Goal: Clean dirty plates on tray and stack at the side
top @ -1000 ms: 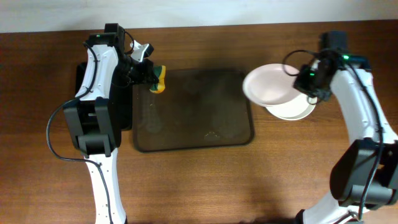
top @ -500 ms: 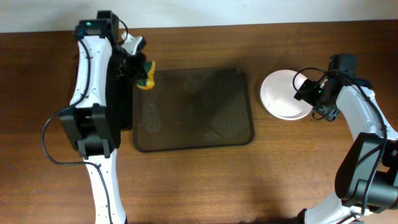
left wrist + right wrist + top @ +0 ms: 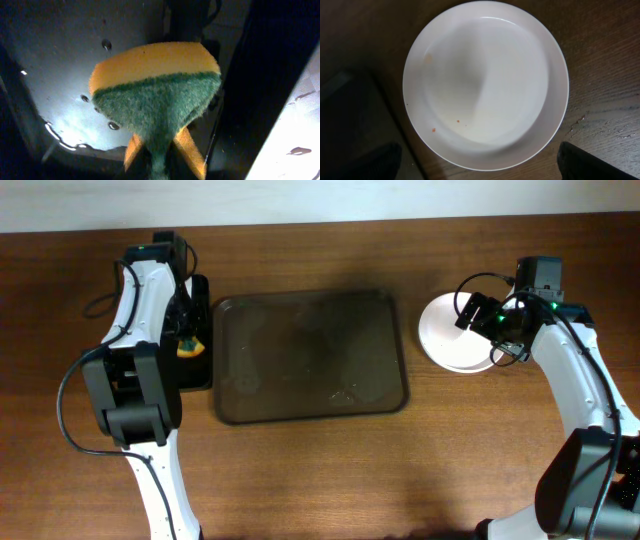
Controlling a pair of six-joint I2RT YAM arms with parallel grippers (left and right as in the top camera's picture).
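Overhead, L side: left gripper (image 3: pixel 159 162) is hanging over black tray (image 3: pixel 203 372), w/ the arm covering most of it.
L tool: is pinching sponge (image 3: pixel 155 85) at its lower end, green scrub side facing the wrist cam, yellow layer behind.
Black tray: is glistening w/ water drops under sponge.
R tool: right gripper (image 3: pixel 485 165) is hovering over plates (image 3: pixel 450 338), fingertips spread wide, holding nothing.
Plates: are sitting on table (image 3: pixel 320 470) just R of tray (image 3: pixel 310 405), apart from its rim. Top one is showing a few orange specks. How many are lying beneath, can't tell.
Tray: is lying mid-table btwn the arms, faint smears on its surface.
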